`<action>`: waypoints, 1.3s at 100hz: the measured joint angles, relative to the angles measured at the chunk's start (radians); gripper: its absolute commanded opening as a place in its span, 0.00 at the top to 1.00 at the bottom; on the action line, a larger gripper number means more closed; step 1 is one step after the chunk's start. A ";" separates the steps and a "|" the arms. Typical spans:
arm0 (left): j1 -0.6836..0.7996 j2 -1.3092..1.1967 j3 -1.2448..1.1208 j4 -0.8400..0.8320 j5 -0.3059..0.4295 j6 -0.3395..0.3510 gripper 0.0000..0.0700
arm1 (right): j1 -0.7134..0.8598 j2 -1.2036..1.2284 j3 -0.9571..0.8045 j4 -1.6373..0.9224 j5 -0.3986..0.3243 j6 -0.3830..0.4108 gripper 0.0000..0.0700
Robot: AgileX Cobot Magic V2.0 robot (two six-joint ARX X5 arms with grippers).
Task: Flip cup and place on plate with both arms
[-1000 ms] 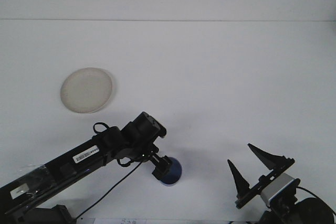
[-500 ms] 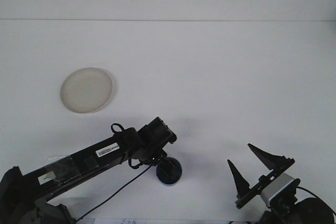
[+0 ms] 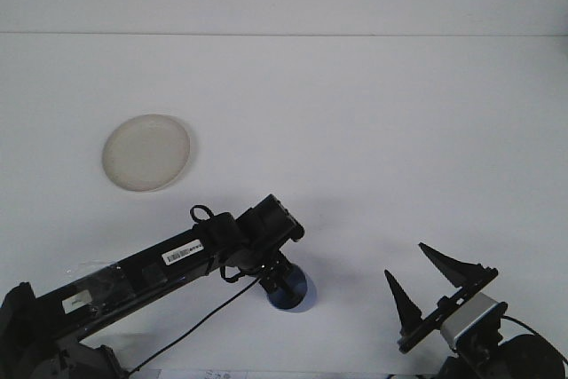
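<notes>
- Lying at lower centre of the frame on the white table (image 3: 373,130): a blue cup (image 3: 295,294), partly hidden under the left gripper (image 3: 282,283).
- Reaching in from lower left, the left gripper sitting right over the cup; cannot tell whether its fingers are apart or clamped on it.
- Resting at upper left, well apart from the cup: a pale plate (image 3: 146,152), holding nothing.
- Idling at lower right: the right gripper (image 3: 430,277), fingers spread wide, gripping nothing.
</notes>
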State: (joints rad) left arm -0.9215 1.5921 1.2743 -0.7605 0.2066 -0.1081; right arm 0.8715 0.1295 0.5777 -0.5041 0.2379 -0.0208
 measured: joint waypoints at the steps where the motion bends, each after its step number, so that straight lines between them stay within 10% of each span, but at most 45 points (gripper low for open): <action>1: 0.000 0.000 0.004 -0.005 0.000 0.003 0.99 | 0.000 0.000 0.000 0.000 0.000 0.000 0.30; 43: 0.062 -0.126 0.308 -0.239 -0.129 0.076 0.99 | 0.000 0.000 0.000 0.000 0.000 0.000 0.30; 78: 0.387 -0.228 0.459 -0.432 -0.355 0.161 0.99 | 0.000 0.000 0.000 0.000 0.000 0.000 0.30; 130: 0.910 0.077 0.458 -0.263 -0.278 0.195 0.99 | 0.000 0.000 0.000 0.000 0.000 0.000 0.30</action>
State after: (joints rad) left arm -0.0113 1.6688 1.7325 -1.0233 -0.0711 0.0872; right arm 0.8715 0.1295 0.5777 -0.5041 0.2379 -0.0208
